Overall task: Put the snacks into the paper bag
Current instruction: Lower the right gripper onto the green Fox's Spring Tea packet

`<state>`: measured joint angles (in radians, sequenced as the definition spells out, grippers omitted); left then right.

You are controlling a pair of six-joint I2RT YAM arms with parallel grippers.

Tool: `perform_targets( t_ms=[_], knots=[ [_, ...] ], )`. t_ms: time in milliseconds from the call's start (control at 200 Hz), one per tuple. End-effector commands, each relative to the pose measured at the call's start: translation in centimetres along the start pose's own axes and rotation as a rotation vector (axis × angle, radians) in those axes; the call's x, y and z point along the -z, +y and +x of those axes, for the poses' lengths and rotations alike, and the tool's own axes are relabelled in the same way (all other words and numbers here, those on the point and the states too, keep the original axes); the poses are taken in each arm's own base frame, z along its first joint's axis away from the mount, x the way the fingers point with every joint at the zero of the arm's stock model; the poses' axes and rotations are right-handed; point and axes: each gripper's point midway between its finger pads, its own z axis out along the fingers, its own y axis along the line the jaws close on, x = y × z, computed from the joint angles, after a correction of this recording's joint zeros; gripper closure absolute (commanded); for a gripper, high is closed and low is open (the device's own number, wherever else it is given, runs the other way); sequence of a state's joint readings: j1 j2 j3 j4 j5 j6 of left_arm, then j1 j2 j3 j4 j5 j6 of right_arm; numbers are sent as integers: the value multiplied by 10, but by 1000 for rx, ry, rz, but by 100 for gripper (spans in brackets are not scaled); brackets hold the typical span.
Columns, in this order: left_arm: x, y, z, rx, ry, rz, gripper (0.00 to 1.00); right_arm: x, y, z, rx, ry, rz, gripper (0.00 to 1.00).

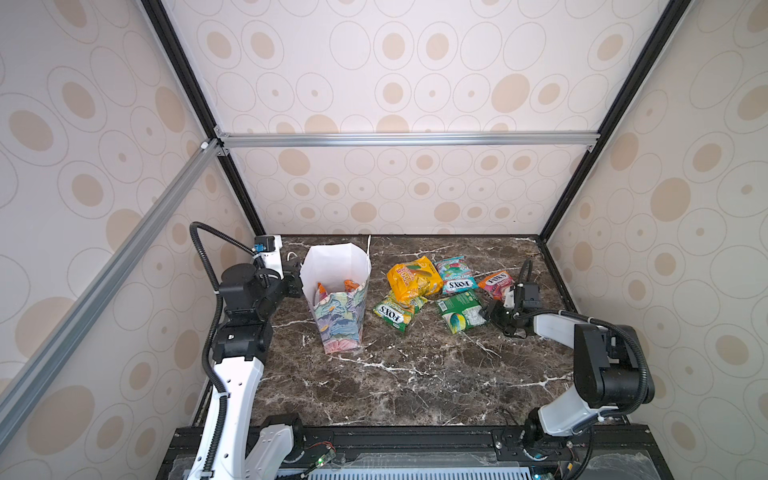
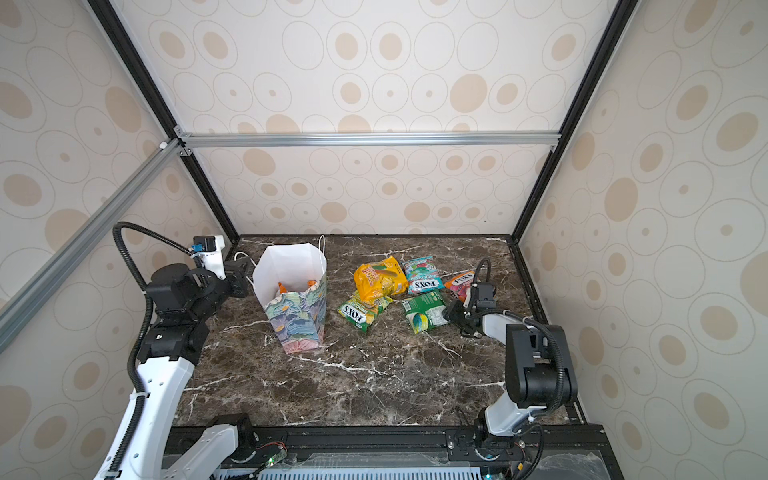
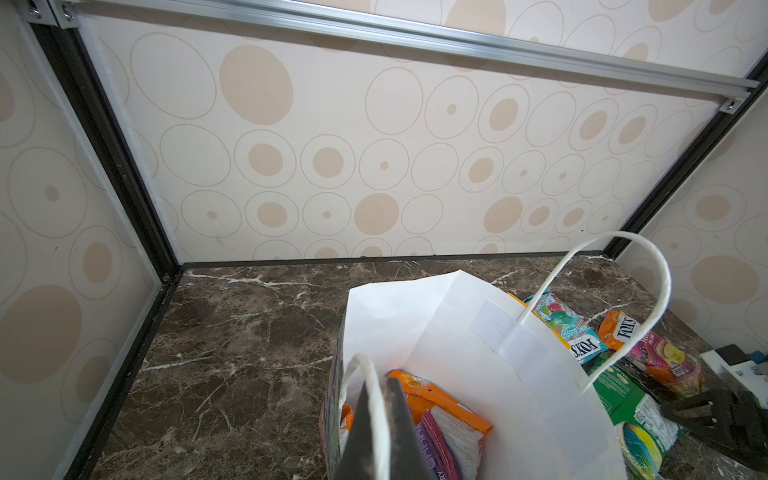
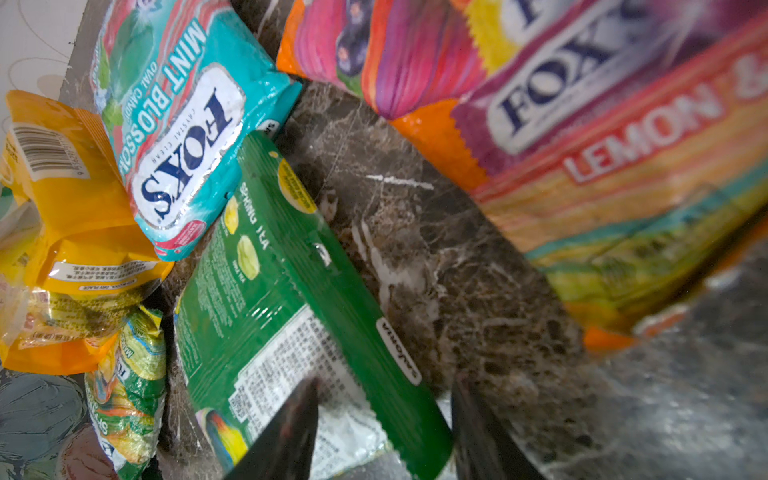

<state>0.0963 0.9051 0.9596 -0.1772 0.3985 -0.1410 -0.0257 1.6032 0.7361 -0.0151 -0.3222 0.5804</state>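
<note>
Both top views: see bag [image 1: 337, 322] [image 2: 296, 322] standing upright on table [image 1: 395, 374], L of centre, mouth open, white inside. Can make out orange pkts [image 1: 350, 286] down in it. Find L gripper [image 1: 299, 279] at bag's L rim; can't read its jaws from here. Count five pkts loose on table R of bag: yellow pkt [image 1: 413, 278] lying partly over lime pkt [image 1: 397, 311], teal pkt [image 1: 455, 274] just beside yellow, pink pkt [image 1: 496, 284] furthest R, green pkt [image 1: 459, 316] nearer front. Find R gripper [image 1: 488, 316] low at green pkt's R edge.

L wrist: shows L gripper [image 3: 379, 440] closed tight on near handle [image 3: 376, 407] of bag [image 3: 457, 332], white cord pinched between dark fingers [image 3: 401, 424]. Shows orange pkts [image 3: 440, 399] and a purple pkt [image 3: 438, 453] lying in bag's bottom, far handle [image 3: 667, 282] arching up over rim. Beyond bag, catches teal pkt [image 3: 565, 324], pink pkt [image 3: 665, 357], green pkt [image 3: 615, 390] and R gripper [image 3: 715, 411] just beside green.

R wrist: shows R gripper [image 4: 382, 440] w/ jaws parted, nothing clamped; one finger [image 4: 286, 432] over green pkt's [image 4: 291, 291] printed end, other over bare table [image 4: 436, 257], pkt's long edge running between them. Can't tell whether either finger touches. Shows teal pkt [image 4: 183, 137] overlapping yellow pkt [image 4: 62, 208] and touching green's far end; pink pkt [image 4: 540, 124] blurred, close to lens, apart from green w/ bare table between. Catches lime pkt [image 4: 129, 374] and bag's print [image 4: 37, 411] at frame edge
</note>
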Motion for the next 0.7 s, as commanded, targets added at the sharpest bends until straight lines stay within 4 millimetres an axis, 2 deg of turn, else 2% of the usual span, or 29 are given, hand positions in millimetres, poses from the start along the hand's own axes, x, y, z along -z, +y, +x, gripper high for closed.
perform_targets(
  t_ms=[0, 145, 275, 425, 470, 570, 695],
  knots=[
    [6, -1, -21, -38, -60, -1, 100, -4, -6, 6, -19, 22, 6, 49],
    [6, 0, -21, -39, -60, -4, 100, -6, -6, 6, -19, 24, 6, 52],
    [5, -1, -20, -39, -59, -2, 100, -7, -7, 6, -19, 26, 10, 59],
    [6, -1, -21, -39, -59, -3, 100, -7, -8, 7, -19, 27, 12, 75],
    [5, 0, -20, -39, -57, -3, 100, -7, -8, 7, -19, 27, 12, 85],
    [5, -1, -20, -39, -57, -2, 100, -6, -7, 7, -17, 26, 9, 100],
    [5, 0, -20, -40, -56, -2, 100, -2, -5, 5, -7, 26, 9, 100]
  ],
)
